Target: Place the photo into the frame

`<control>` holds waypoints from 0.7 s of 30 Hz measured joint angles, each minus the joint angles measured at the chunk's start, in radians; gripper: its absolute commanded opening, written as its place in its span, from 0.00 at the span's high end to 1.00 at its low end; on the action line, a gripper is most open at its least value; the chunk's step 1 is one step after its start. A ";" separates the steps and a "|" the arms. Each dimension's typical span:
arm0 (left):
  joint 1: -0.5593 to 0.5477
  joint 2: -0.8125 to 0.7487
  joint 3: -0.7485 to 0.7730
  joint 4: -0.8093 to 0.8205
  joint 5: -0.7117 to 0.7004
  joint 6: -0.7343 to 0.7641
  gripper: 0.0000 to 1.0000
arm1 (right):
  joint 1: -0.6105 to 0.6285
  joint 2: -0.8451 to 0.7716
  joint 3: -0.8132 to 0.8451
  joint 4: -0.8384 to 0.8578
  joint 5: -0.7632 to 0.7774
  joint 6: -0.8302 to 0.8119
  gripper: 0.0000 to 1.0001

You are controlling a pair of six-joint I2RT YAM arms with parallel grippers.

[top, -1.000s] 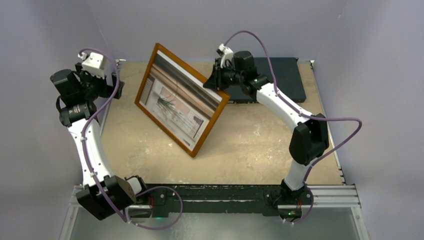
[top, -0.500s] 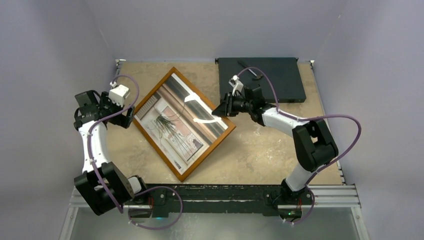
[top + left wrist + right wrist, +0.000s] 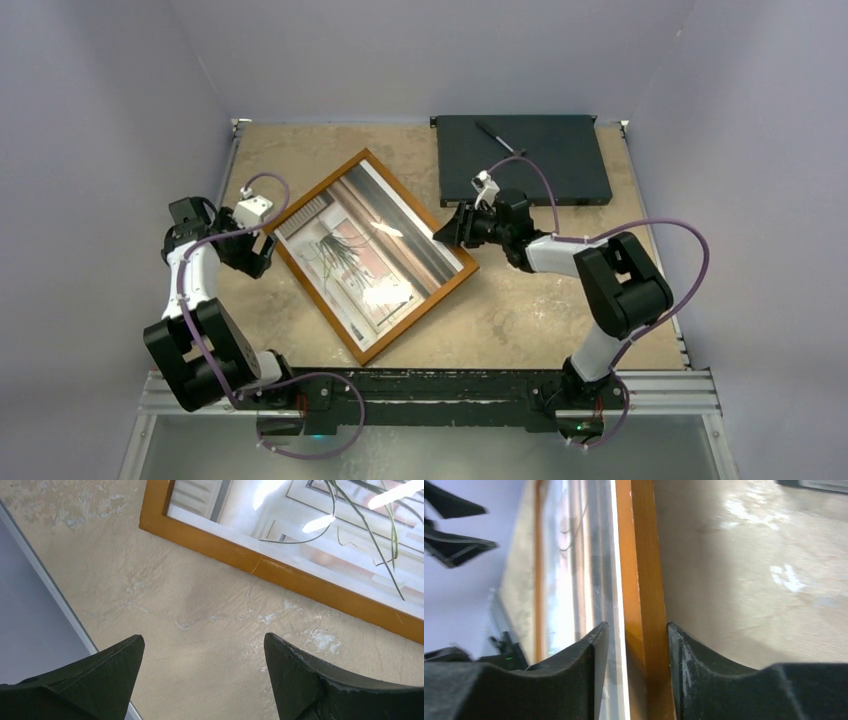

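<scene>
The sandy, scuffed table [image 3: 530, 310] carries everything. On it, left of centre, the frame [image 3: 420, 315] lies tilted, its right side raised, and turned like a diamond, its corners pointing to about 12, 3, 6 and 9 o'clock. It is a thin orange-brown wooden rectangle with a clear pane that throws back bright streaks of lamp glare.

The photo [image 3: 370, 250] sits inside the frame under the pane, face up. It shows a beige and reddish building front with pale bands, and dark, thin grass-like blades arch across the middle.

At 1 o'clock on the table, against the far edge, lies a black flat box [image 3: 560, 160], apart from the frame.

The right gripper [image 3: 638, 625] reaches in low from 3 o'clock and meets the frame just above its 3 o'clock corner. Its jaws stand partly apart and straddle the wooden rail, one on the pane side and one on the outer side. A sliver shows beside the pane-side finger, so whether they pinch the wood cannot be told.

The left gripper [image 3: 202, 637] hangs just off the frame's 9 o'clock corner, jaws spread wide over bare table, holding nothing.

A thin dark pen-like stick [image 3: 497, 137] rests on the box.
</scene>
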State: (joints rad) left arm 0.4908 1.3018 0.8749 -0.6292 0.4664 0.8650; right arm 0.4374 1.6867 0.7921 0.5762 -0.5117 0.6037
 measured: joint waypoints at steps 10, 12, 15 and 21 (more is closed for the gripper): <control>0.000 0.014 0.000 0.037 0.038 -0.106 0.05 | -0.008 0.068 -0.035 0.051 0.115 -0.040 0.23; 0.000 0.019 0.000 0.040 0.050 -0.135 0.03 | -0.011 0.059 -0.034 0.049 0.140 -0.047 0.02; 0.000 0.036 0.001 0.051 0.072 -0.195 0.02 | -0.015 0.024 -0.034 0.026 0.203 -0.069 0.01; -0.024 0.059 -0.028 0.186 0.108 -0.386 0.01 | -0.039 -0.164 -0.046 -0.026 0.359 -0.107 0.01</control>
State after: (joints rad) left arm 0.4671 1.3609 0.8471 -0.4431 0.5743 0.4786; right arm 0.3985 1.5223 0.7460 0.5499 -0.1524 0.4969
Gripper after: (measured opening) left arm 0.983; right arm 0.987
